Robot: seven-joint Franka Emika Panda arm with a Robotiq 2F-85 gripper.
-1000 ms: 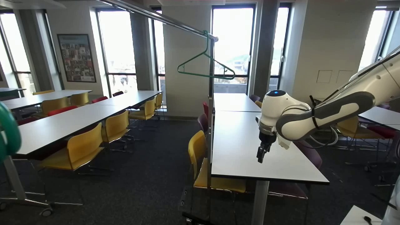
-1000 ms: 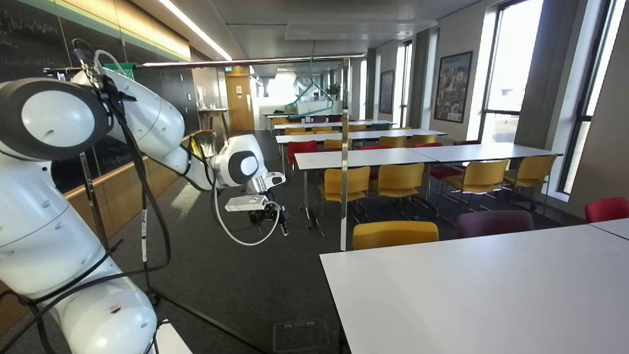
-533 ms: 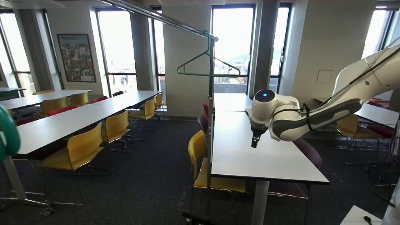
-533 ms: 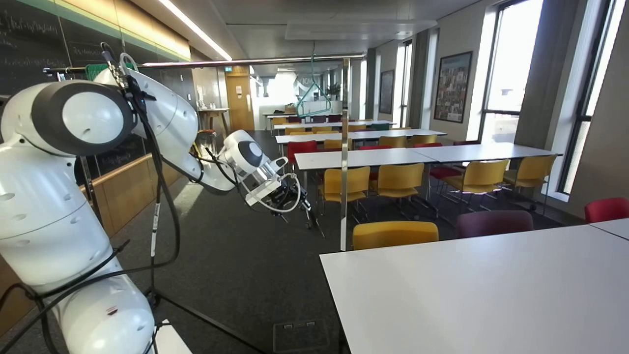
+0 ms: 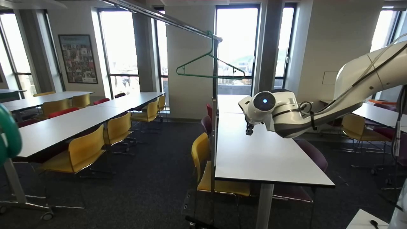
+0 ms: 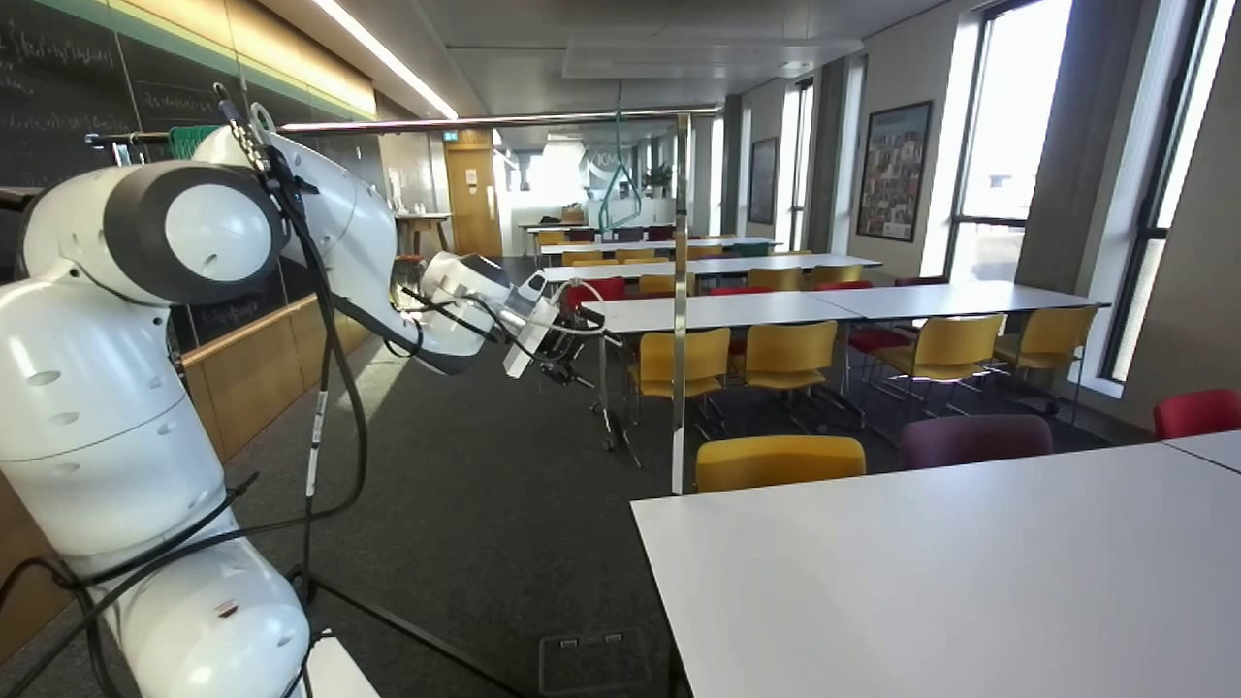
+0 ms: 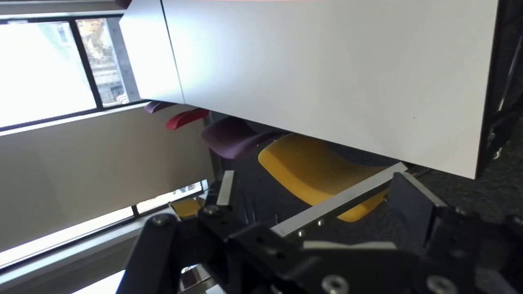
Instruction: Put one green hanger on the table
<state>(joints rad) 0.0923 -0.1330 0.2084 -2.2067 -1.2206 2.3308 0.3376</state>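
The green hanger (image 5: 197,75) hangs by its hook from the metal rail's end in both exterior views (image 6: 618,145). It is out of the wrist view. The white table (image 5: 270,159) stands below and beyond it; its top also shows in the wrist view (image 7: 327,73). My gripper (image 5: 249,131) is below and to the right of the hanger in that exterior view, apart from it, and tilted. In the wrist view its fingers (image 7: 414,200) stand wide apart with nothing held between them.
The metal rail (image 5: 178,23) runs overhead to an upright post (image 5: 215,127) beside the table. The post shows between my fingers, farther off, in the wrist view (image 7: 339,200). A yellow chair (image 5: 201,152) stands by the post. More green hangers (image 6: 194,142) hang at the rail's far end.
My gripper has risen, moving left in an exterior view and right in another, and its wrist has tilted. The hanger has turned slightly on the rail.
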